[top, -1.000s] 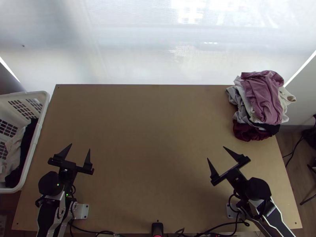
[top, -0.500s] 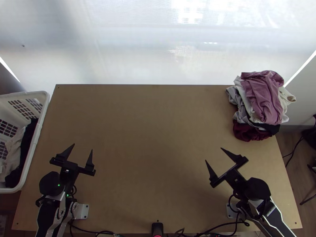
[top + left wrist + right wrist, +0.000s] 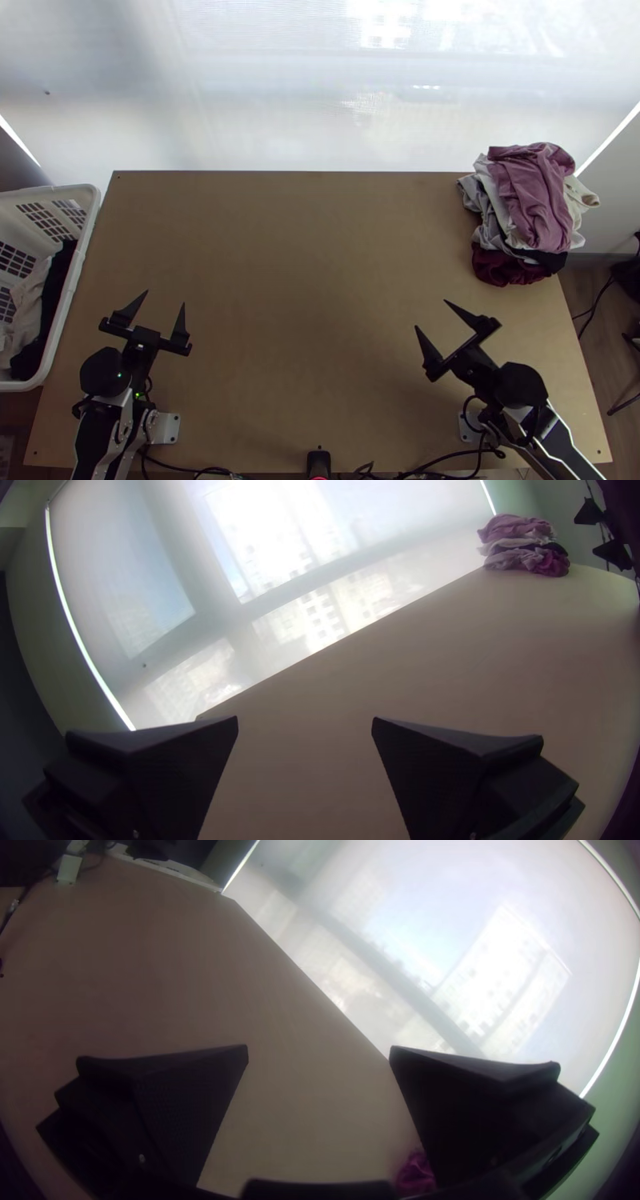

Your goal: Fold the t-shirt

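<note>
lengthwise, the mauve cloth runs near to far.

Smooth matt wooden table, rumpled soft cloth pile, plastic basket

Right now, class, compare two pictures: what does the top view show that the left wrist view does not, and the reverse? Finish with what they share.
Top view: the white basket at the table's left side, the dark cloth in it, and a small black device at the near edge.

Left wrist view: building outlines beyond the blind.

Both: the table, the blind, the heap of clothes, and the left gripper, open.
</note>
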Controlling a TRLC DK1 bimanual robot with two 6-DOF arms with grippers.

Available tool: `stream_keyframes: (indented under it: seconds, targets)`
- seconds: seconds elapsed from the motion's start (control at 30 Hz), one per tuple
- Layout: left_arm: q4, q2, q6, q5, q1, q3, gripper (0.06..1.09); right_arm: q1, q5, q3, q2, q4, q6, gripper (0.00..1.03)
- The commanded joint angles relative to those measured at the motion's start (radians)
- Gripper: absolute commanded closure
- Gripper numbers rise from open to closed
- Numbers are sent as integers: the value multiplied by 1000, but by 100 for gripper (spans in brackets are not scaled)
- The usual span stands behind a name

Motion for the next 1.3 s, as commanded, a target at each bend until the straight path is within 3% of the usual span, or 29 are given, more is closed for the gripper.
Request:
stream_keyframes:
  seconds: [0.0, 0.27, 0.47, 0.53, 0.63, 0.7, 0.9, 1.0, 1.13, 1.27]
  targets:
    - [38, 1, 43, -107, 52, 1, 11, 7, 126, -1, -1, 43, -34, 4]
    - [124, 37, 38, -135, 200, 40, 11, -85, 146, 7, 3, 252, -89, 5]
    - [162, 478, -55, -124, 506, 356, 11, -121, 146, 87, 112, 267, -108, 5]
    - [93, 610, -78, -75, 647, 489, 11, -158, 146, 142, 216, 292, -94, 5]
    - [-11, 758, -134, 67, 929, 666, 11, -224, 144, 298, 436, 272, -25, 5]
    - [-69, 785, -154, 167, 1038, 753, 11, -256, 140, 427, 559, 212, 12, 5]
    - [-147, 1097, -48, 179, 1210, 909, 11, -302, 138, 829, 836, -70, 136, 5]
    - [-163, 1341, -32, 244, 1311, 1012, 11, -312, 140, 1007, 922, -196, 175, 5]
    - [-201, 1561, 44, 284, 1336, 1107, 11, -302, 146, 1211, 1014, -334, 207, 5]
    - [-249, 1744, 66, 288, 1336, 1229, 11, -302, 155, 1441, 1157, -547, 319, 5]
